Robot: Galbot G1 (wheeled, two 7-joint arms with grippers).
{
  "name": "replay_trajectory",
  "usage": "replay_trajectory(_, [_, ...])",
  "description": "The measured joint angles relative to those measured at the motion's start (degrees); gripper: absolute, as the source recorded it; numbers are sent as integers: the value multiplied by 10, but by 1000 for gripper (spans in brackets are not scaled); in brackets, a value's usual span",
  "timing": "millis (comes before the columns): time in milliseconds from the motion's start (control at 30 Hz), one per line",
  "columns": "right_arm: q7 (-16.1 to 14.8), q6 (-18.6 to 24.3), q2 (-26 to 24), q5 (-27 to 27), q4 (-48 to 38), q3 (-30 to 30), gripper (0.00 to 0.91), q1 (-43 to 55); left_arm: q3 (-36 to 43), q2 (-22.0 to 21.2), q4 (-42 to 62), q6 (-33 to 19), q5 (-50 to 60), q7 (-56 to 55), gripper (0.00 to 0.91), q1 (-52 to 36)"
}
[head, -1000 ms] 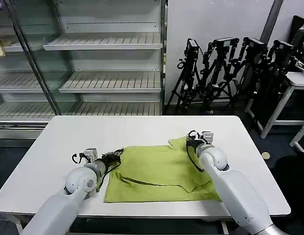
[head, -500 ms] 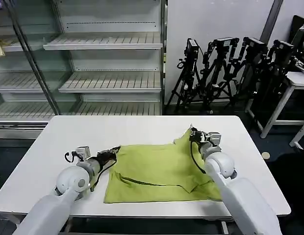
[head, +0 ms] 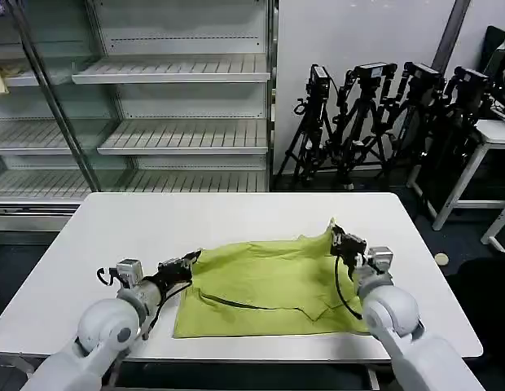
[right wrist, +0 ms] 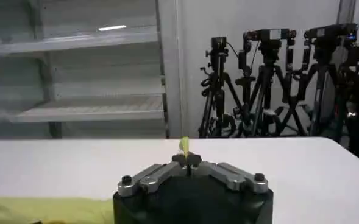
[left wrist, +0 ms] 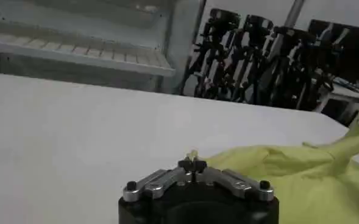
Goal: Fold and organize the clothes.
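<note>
Left gripper (head: pixel 190 259) and right gripper (head: pixel 335 235): jaws pinched on far corners of T-shirt (head: pixel 265 285), lifted off desk (head: pixel 114 236). Soft, light, drapes; best gripped at hems.

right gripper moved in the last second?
Yes. In the head view the right gripper, shut on the T-shirt corner, has shifted toward the table's right edge and slightly nearer the robot, pulling that corner outward.

We see left pincer (head: pixel 190 259) raised, pinched closed; right pincer (head: pixel 335 234) raised, closed too; both arms extended forward.
</note>
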Motion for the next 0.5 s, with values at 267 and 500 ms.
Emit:
replay_trajectory(267, [-8,1,-4,-10,48,44,0,-84,-15,16,-51,-13,43,10,20,58])
replay_trajectory(500, [-8,2,0,-20,74,66,0,-138,-13,19,-72,-24,83,22,20,99])
